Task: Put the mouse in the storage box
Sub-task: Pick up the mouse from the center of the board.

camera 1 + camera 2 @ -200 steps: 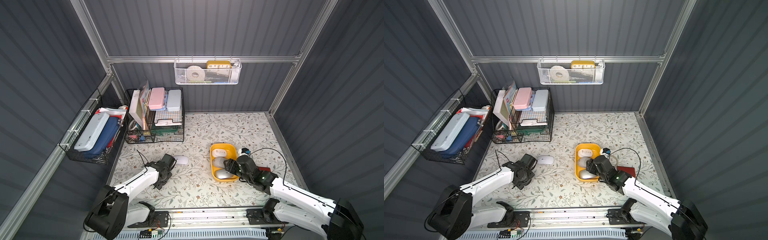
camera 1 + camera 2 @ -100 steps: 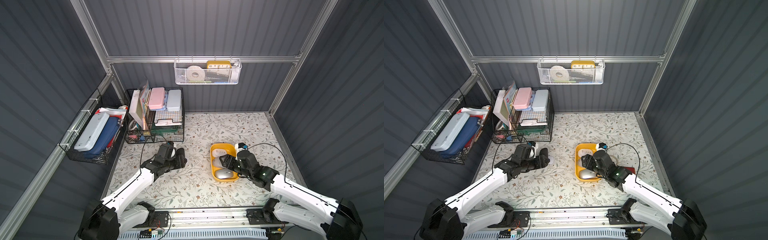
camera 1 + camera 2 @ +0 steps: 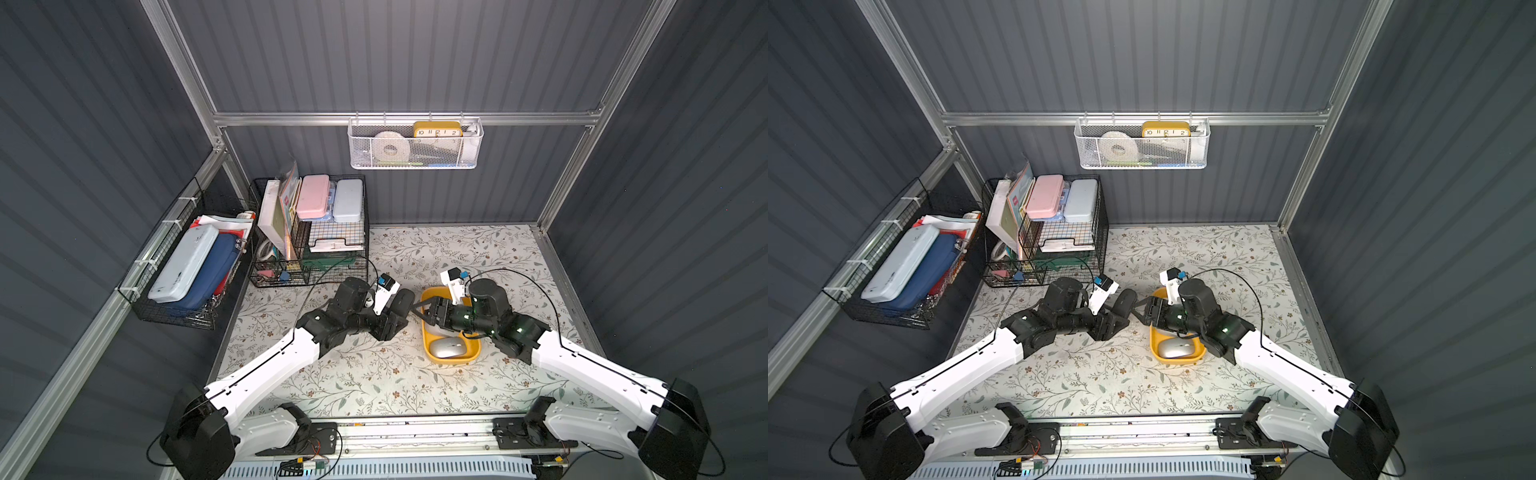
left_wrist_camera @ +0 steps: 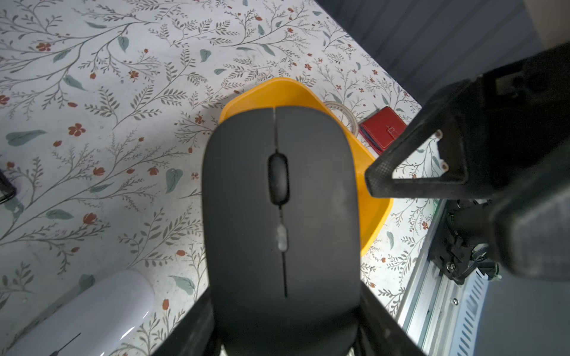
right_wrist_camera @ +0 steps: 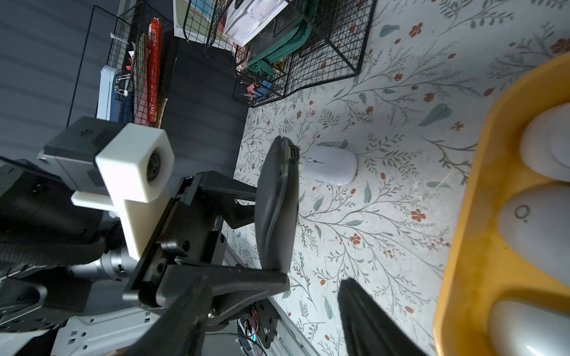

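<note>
My left gripper (image 3: 400,311) (image 4: 285,323) is shut on a black mouse (image 3: 402,300) (image 3: 1124,300) (image 4: 280,215), held on edge above the floral table just left of the storage box. In the right wrist view the black mouse (image 5: 276,203) is seen edge-on. The storage box (image 3: 429,337) (image 3: 1157,345) (image 4: 371,215) (image 5: 481,215) is a mustard-yellow tub with three pale mice inside, one silver (image 3: 446,347). My right gripper (image 3: 428,311) (image 5: 296,308) hangs open over the box's left rim, facing the black mouse, nothing between its fingers.
A white mouse (image 5: 331,165) (image 4: 83,314) lies on the table under the left arm. A red wallet (image 4: 384,126) lies beyond the box. Black wire racks (image 3: 309,245) (image 3: 183,270) stand at the left, and a white mesh basket (image 3: 415,145) hangs on the back wall.
The left arm has carried the black mouse rightward, from beside the white mouse up to the box's left side. The right gripper has lifted from the box's near end and turned toward it.
</note>
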